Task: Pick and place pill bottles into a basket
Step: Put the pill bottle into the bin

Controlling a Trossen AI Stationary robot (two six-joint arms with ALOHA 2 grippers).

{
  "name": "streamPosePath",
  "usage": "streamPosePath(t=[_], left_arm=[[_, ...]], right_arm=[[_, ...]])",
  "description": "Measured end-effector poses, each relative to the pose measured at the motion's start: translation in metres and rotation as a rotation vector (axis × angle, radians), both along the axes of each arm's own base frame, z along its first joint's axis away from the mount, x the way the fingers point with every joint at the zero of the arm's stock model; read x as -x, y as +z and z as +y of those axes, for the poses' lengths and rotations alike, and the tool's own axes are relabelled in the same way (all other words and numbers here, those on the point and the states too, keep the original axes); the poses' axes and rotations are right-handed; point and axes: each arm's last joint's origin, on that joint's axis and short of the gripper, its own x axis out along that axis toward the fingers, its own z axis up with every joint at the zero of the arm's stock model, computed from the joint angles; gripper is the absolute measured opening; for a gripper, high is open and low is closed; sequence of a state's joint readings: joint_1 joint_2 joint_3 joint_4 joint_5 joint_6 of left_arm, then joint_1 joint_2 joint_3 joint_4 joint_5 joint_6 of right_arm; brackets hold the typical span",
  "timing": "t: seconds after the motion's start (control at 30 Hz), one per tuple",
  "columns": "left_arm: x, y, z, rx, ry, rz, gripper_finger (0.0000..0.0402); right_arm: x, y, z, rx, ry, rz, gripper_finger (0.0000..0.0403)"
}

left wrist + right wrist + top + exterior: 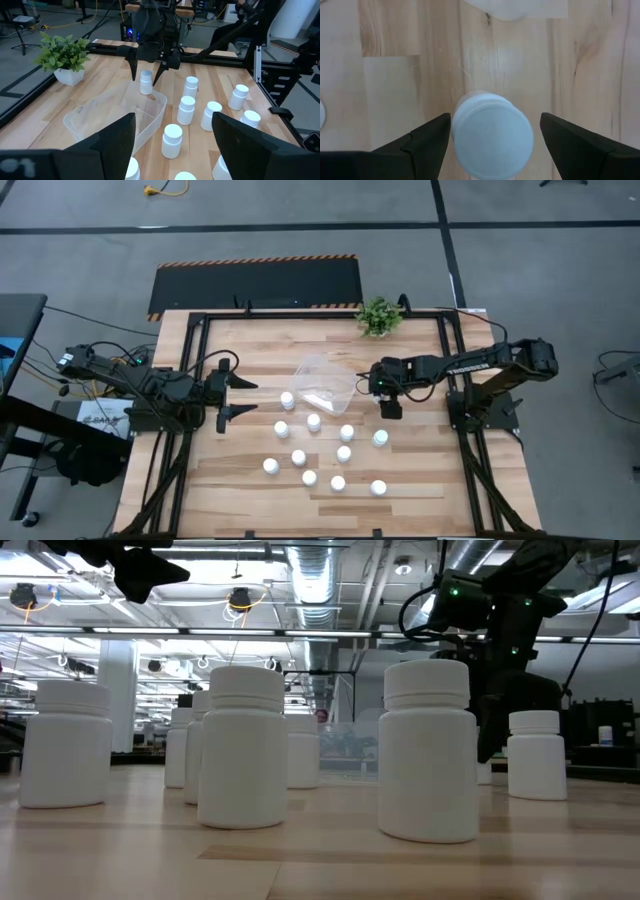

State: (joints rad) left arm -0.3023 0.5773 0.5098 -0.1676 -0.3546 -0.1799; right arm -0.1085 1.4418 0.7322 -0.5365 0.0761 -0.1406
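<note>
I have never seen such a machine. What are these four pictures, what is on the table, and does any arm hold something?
This is a robot with two dark arms at a wooden table. One picture looks down from above, one looks level across the table top, and two come from cameras on the wrists. On the table stand small white pill bottles, a clear plastic basket and a small green plant. The right gripper is open and hangs above one bottle, beside the basket; the bottle shows between its fingers, but they do not close on it. The left gripper waits, open, at the table's left side. Nothing is held.
</note>
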Motion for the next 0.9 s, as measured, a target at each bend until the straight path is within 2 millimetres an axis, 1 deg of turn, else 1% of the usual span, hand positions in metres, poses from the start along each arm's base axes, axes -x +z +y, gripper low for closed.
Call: streamPosePath(t=[0.17, 0.27, 0.77, 0.9], left_arm=[[0.0, 0.0, 0.0, 0.0, 0.0, 0.0, 0.0251], [0.0, 0.0, 0.0, 0.0, 0.0, 0.0, 0.0251], [0.0, 0.0, 0.0, 0.0, -0.001, 0.0, 0.0251], [0.0, 0.0, -0.0002, 0.002, -0.007, 0.0, 0.0251]], right_arm=[[0.0, 0.0, 0.0, -0.001, 0.0, 0.0, 0.0301], [0.0001, 0.0, 0.0, -0.001, -0.001, 0.0, 0.0292], [0.0, 0.0003, 0.0009, -0.006, -0.005, 0.0, 0.0197], [-0.0042, 0.0093, 0.0007, -0.014, -0.002, 0.003, 0.0182]])
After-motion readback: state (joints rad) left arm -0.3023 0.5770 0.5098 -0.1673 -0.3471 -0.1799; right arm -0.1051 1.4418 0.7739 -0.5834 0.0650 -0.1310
